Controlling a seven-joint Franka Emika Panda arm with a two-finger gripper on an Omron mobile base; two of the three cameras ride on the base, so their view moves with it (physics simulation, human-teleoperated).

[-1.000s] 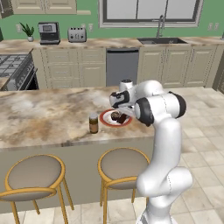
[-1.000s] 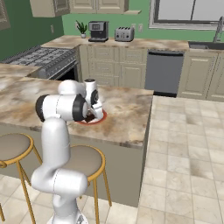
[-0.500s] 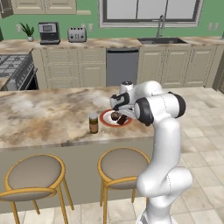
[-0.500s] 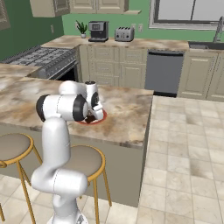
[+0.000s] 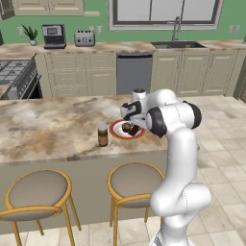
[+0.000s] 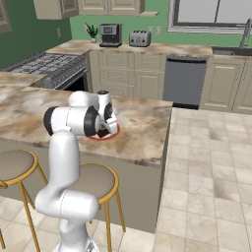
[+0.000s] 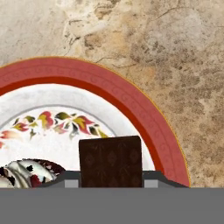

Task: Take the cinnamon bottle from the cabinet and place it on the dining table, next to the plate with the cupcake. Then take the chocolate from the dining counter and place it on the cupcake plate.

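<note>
Left base view: the arm is reaching over the marble dining counter (image 5: pixel 53 127), its gripper (image 5: pixel 133 126) hovering low over the red-rimmed plate (image 5: pixel 116 130); a dark cupcake (image 5: pixel 126 127) is sitting on the plate, and the cinnamon bottle (image 5: pixel 103 135) is standing upright just beside the plate's left edge.

Right base view: the gripper (image 6: pixel 104 129) is hanging over the plate (image 6: pixel 112 133), partly hiding it.

Hand view: the chocolate (image 7: pixel 110 161) is sitting between the fingers (image 7: pixel 71 178), which are pinching it, above the plate's white floral centre (image 7: pixel 57 109); the cupcake (image 7: pixel 26 172) is lying at the lower left.
</note>
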